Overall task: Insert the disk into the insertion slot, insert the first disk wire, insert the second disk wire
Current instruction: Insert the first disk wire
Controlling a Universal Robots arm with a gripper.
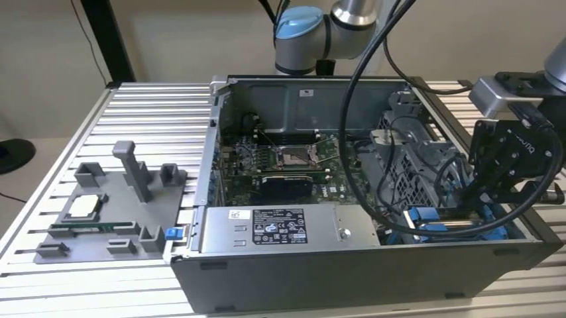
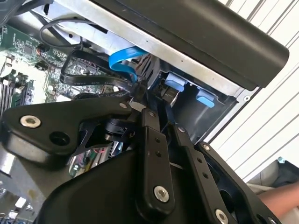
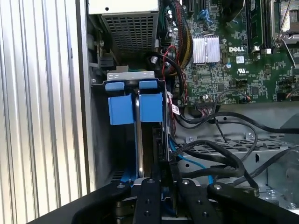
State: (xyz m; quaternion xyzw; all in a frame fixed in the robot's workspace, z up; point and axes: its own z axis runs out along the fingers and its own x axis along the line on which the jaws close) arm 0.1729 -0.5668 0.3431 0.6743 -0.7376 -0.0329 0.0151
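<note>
The gripper [image 3: 164, 179] is hanging right over the disk [image 3: 138, 140], which is standing on edge in the insertion slot [image 3: 99, 135]; its jaws are closed. It's looking heavy, stiff, shock-sensitive, so I'd be gripping its blue carrier [image 3: 150, 108] edges.

Table [image 1: 150, 106]: silver ribbed aluminium slats, running beneath the gripper [image 1: 473, 212] and stretching well away from it toward the exterior view's left; soft sheen along the ribs. Wall [image 1: 177, 40]: plain beige, unmarked, behind the table's back edge, well beyond the gripper. Post [image 1: 106, 40]: black upright at the table's back corner, far from the gripper. Cable [image 1: 84, 33]: thin, dark, hanging down the wall just beside the post. Floor [image 1: 18, 185]: pale, past the table edge farthest from the gripper. Round object [image 1: 13, 156]: dark, on that floor, kind unclear. Light: even, diffuse.
</note>
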